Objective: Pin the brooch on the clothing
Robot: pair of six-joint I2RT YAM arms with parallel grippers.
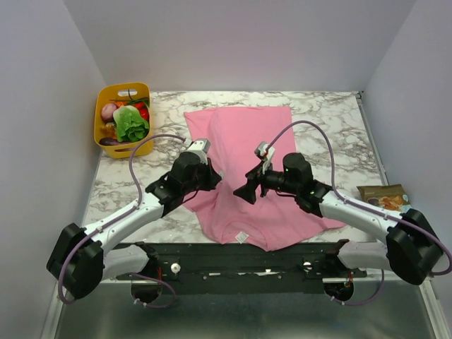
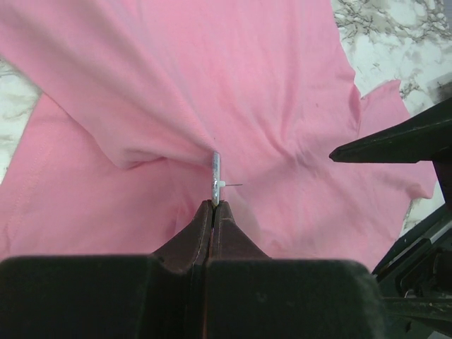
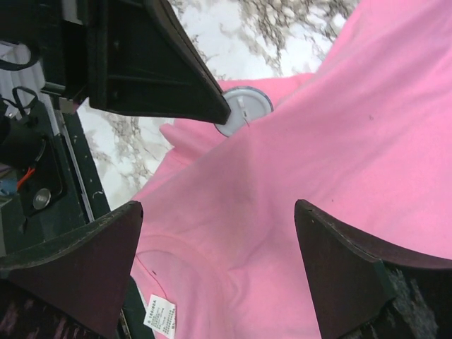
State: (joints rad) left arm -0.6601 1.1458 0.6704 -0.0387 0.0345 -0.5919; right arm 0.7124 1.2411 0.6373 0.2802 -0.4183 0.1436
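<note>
Tho edge-on, brooch (image 2: 215, 169) thin, silvery

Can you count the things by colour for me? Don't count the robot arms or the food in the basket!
Pink: 1, the T-shirt
Yellow: 1, the basket
Grey: 1, the brooch, pinched in the left gripper
Brownish: 1, the snack packet
Total: 4

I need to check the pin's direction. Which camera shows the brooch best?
Left wrist: the brooch stands edge-on in the shut left gripper, pin visible, over the clothing. Right wrist shows its round face, partly hidden. Top external: too small to tell.
</note>
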